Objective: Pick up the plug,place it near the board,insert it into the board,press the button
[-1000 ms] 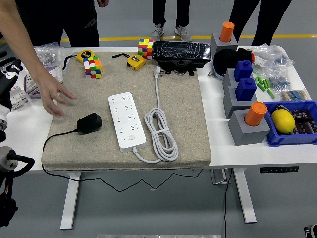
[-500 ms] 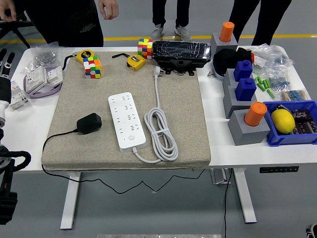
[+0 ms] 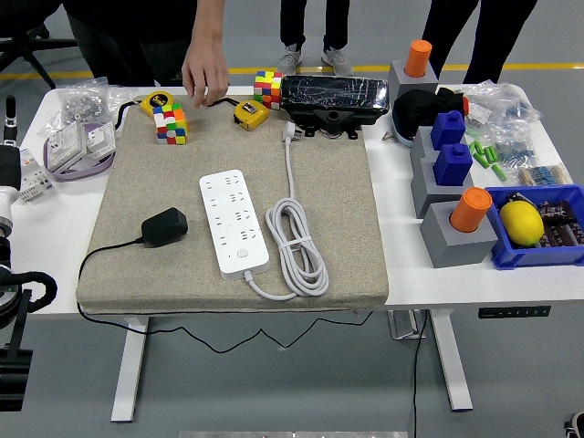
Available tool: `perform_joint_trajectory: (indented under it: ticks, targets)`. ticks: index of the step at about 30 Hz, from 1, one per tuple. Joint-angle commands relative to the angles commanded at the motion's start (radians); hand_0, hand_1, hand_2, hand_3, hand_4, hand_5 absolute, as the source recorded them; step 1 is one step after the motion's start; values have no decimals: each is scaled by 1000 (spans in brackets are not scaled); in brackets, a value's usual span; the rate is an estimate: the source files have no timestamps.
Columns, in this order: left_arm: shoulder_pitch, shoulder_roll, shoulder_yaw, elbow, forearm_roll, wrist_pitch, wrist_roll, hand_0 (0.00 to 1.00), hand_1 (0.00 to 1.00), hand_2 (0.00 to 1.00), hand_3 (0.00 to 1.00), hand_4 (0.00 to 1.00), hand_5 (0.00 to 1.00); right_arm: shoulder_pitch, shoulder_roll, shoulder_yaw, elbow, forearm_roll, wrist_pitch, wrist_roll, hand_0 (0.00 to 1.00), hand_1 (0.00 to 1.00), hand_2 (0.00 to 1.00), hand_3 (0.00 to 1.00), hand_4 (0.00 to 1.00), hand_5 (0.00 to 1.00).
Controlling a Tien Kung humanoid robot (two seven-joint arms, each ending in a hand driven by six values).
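A black plug (image 3: pixel 165 225) lies on the beige mat (image 3: pixel 338 201), left of the white power board (image 3: pixel 234 222). Its thin black cable runs left and drops under the table. The board's round button (image 3: pixel 242 255) is at its near end, and its white cord (image 3: pixel 297 246) lies coiled to the right. My left arm (image 3: pixel 7 182) shows only at the left edge, well away from the plug. A person's hand (image 3: pixel 205 78) hangs over the mat's far edge, holding nothing.
Two colour cubes (image 3: pixel 170 123) (image 3: pixel 268 88), two yellow tape measures (image 3: pixel 250 114) and a black wrapped device (image 3: pixel 334 99) line the mat's far side. Grey blocks with orange and blue pieces (image 3: pixel 461 224) and a blue bin (image 3: pixel 538 228) stand right. Bagged parts (image 3: pixel 78 141) lie left.
The person's hand has left the mat's left side, where it hovered near the plug, and now hangs over the far edge by the cube. The plug and board stayed put.
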Motion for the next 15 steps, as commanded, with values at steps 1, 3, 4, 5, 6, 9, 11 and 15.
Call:
perform_joint_trajectory:
  ticks: [1,3,4,5,6,9,11,15]
  targets:
    - [1,1,-1,0,4,2,2,520,518,507,552,799,2,0,0,1,0,-1,1,0,804,765,757,786,998,998]
    - [1,3,-3,1,14,9,6,521,518,507,552,801,2,-2,1,5,0,-5,3,-1,804,765,757,787,998,998]
    - [1,2,-4,3,17,14,7,521,518,507,552,801,2,-2,2,6,0,-6,3,-1,804,765,757,787,998,998]
    - [0,2,-4,6,21,19,10,521,518,507,552,801,2,-3,3,9,0,-10,3,-1,804,765,757,787,998,998]
    - [0,1,-3,8,23,22,12,521,518,507,552,801,2,-3,5,12,0,-13,3,0,804,765,757,787,998,998]
    - [2,-2,-4,10,29,27,14,522,517,507,551,800,2,-1,5,17,0,-16,-1,3,804,765,757,787,998,998]
    - [4,3,-1,10,48,35,14,522,517,507,551,800,2,3,5,19,0,-18,-4,5,804,765,757,787,998,998]
    - [8,25,9,-11,205,50,37,528,496,489,542,825,2,6,2,20,0,-18,-6,2,804,765,756,787,998,998]
